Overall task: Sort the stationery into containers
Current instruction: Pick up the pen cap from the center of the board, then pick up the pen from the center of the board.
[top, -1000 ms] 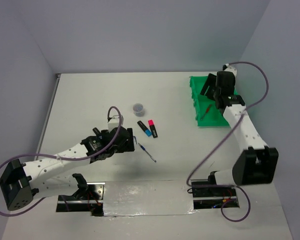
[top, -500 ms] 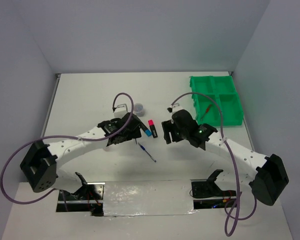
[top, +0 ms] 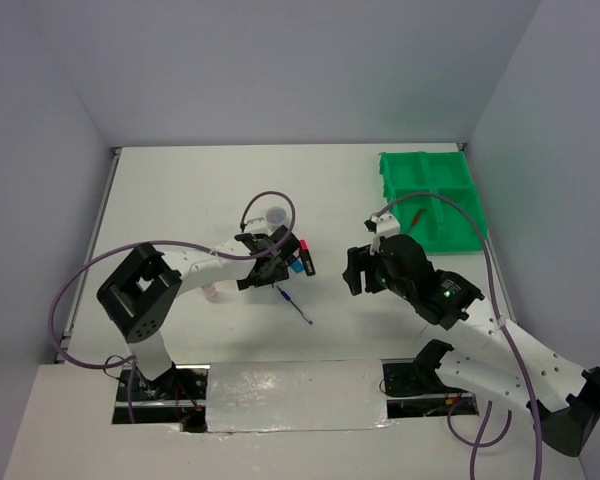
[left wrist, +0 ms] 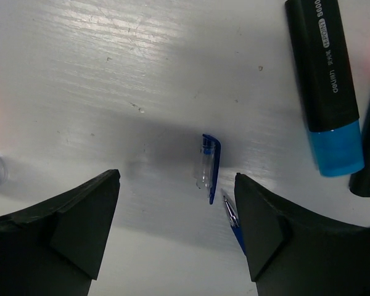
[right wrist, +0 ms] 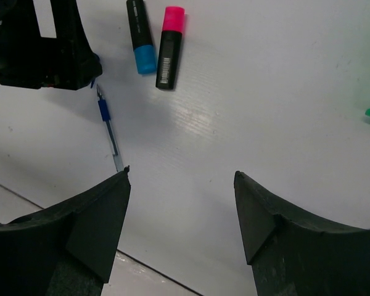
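Stationery at the left pincer (left wrist: 177,185): blue pen cap (left wrist: 208,161) on the bench (left wrist: 111,74) between wide, empty fingers, blue pen (left wrist: 234,229) just beside, blue-ended highlighter (left wrist: 324,80) and pink-ended highlighter (right wrist: 168,49) near. Right pincer (right wrist: 182,179) wide, empty, over bare bench. Green tray (top: 388,190) far right, red pen (top: 418,216) inside.
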`<state>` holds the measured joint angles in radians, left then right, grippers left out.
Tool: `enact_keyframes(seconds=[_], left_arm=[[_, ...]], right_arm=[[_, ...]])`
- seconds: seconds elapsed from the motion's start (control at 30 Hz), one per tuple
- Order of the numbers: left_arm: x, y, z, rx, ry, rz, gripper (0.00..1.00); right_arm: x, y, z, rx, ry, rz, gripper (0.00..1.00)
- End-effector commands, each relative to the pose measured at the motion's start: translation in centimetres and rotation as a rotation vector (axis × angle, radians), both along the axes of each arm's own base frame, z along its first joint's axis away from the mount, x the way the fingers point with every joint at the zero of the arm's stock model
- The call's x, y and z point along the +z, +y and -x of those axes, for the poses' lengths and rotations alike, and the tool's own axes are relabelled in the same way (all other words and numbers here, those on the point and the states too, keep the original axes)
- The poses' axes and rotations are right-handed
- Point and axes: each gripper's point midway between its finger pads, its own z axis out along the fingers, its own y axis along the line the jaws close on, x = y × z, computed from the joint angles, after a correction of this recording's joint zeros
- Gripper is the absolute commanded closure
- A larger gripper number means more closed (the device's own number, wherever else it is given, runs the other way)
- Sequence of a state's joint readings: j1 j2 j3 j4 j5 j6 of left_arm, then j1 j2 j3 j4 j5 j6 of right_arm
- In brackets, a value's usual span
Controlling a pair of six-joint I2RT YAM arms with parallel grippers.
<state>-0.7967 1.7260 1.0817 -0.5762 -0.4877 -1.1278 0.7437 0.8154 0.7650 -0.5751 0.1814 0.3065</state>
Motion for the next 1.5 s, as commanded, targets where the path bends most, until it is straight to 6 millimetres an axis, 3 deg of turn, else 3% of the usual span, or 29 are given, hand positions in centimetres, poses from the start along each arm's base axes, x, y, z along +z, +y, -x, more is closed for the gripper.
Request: enact_keyframes(seconds=[0.0,0.2,0.33,0.37,0.53,0.63,0.77,0.87,0.9,0.97,1.03,1.07,1.13,1.17,1.23,1.27,1.43,1.47], left_arm=[[-0.2,-0.7,-0.5,0.019,0.005,0.019,0.14],[-1.5,-1.5,-0.7,-0.012,0.047,0.007,0.17],[-2.3,-1.1,-0.3,-0.005,0.080,-0.012,0.26],[-2.5,-1.1,-0.2,-0.010,0.084,-0.010,0.35],[-3.5,-0.3,0.9,-0.015,0.122,-0.011,0.57],[-4.2,0.0,1.2,-0.027,0.133,0.012,1.00],[-4.2,0.7,1.7,-0.031,0.121,0.032,1.00],[-2.2,0.6,0.8,-0.055,0.048,0.076,1.00],[-1.6,0.8,0.5,-0.061,0.030,0.073,1.00],[-0.2,1.1,0.2,-0.061,0.000,0.075,1.00],[1.1,1.6,-0.2,-0.053,-0.038,0.066,1.00],[1.5,2.1,0.0,-0.047,-0.039,0.054,1.00],[3.2,2.6,-0.1,-0.037,-0.084,0.057,1.00],[4.0,2.8,-0.2,-0.035,-0.101,0.060,1.00],[6.1,3.2,-0.3,-0.035,-0.141,0.066,1.00],[6.7,3.4,-0.3,-0.035,-0.151,0.069,1.00],[10.0,3.7,0.2,-0.056,-0.202,0.113,1.00],[10.5,3.8,0.3,-0.058,-0.213,0.121,1.00]], right_arm=[[0.5,-0.1,0.9,0.019,-0.011,-0.027,0.25],[0.7,0.3,1.0,0.040,-0.011,-0.035,0.26],[1.0,0.4,1.1,0.049,-0.023,-0.043,0.26],[1.2,0.4,1.1,0.050,-0.028,-0.049,0.26],[1.6,0.3,1.3,0.053,-0.043,-0.064,0.26],[1.8,0.6,1.4,0.070,-0.045,-0.075,0.26],[2.3,2.6,2.2,0.174,-0.044,-0.147,0.25],[1.5,5.2,3.3,0.304,-0.011,-0.221,0.26],[-0.3,5.8,3.4,0.319,0.047,-0.209,0.26],[-1.6,6.8,3.2,0.335,0.089,-0.207,0.26],[-4.4,7.5,3.1,0.325,0.158,-0.139,0.27],[-6.4,7.7,3.1,0.319,0.205,-0.076,0.28],[-7.2,8.5,2.8,0.313,0.193,0.022,0.27],[-9.0,8.6,3.1,0.327,0.229,0.104,0.27],[-9.1,9.3,2.1,0.302,0.183,0.184,0.27],[-10.1,9.4,1.8,0.292,0.200,0.215,0.28],[-10.3,11.9,0.6,0.324,0.183,0.191,0.28],[-11.2,12.3,0.7,0.344,0.199,0.209,0.28]])
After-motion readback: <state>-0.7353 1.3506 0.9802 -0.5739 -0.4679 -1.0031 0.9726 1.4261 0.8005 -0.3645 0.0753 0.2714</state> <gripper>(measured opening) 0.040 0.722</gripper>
